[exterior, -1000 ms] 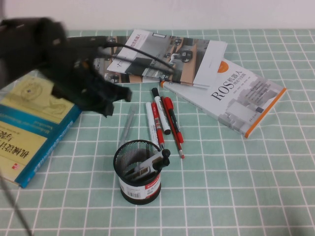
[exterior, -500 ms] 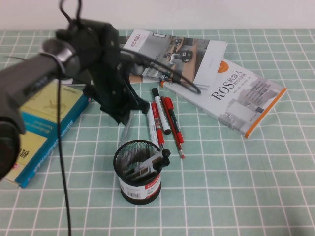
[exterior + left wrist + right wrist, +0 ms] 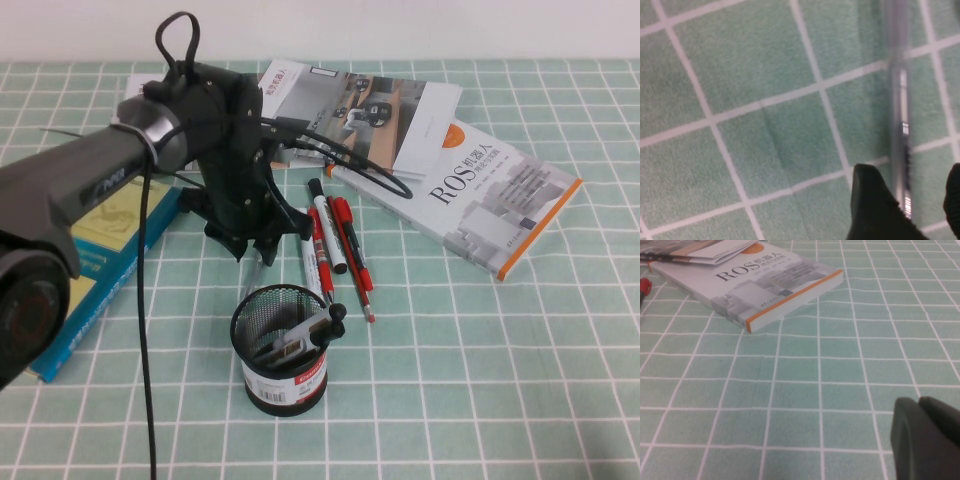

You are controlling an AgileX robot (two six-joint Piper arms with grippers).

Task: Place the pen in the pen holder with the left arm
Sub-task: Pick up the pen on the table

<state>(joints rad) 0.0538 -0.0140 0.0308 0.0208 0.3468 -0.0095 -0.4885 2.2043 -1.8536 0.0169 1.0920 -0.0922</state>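
The silvery-grey pen [image 3: 256, 275] lies on the green checked cloth just behind the pen holder [image 3: 280, 345], a black mesh cup with a white-and-red label. My left gripper [image 3: 258, 248] is low over the pen and points down. In the left wrist view the gripper [image 3: 910, 175] is open, and the pen [image 3: 900, 115] runs between its two black fingertips [image 3: 872, 200]. It does not clamp the pen. My right gripper [image 3: 917, 402] is shut and empty over bare cloth; it is outside the high view.
Red-and-white markers [image 3: 322, 240] and a thin red pen [image 3: 352, 262] lie right of the grey pen. The holder holds a black-capped marker [image 3: 315, 325]. A ROS book [image 3: 490, 195], an open magazine [image 3: 350, 110] and a blue-yellow book [image 3: 95, 250] ring the area.
My left arm has swung in from the left and come down over the grey pen, its fingers now on either side of it. The pen and holder have not moved.
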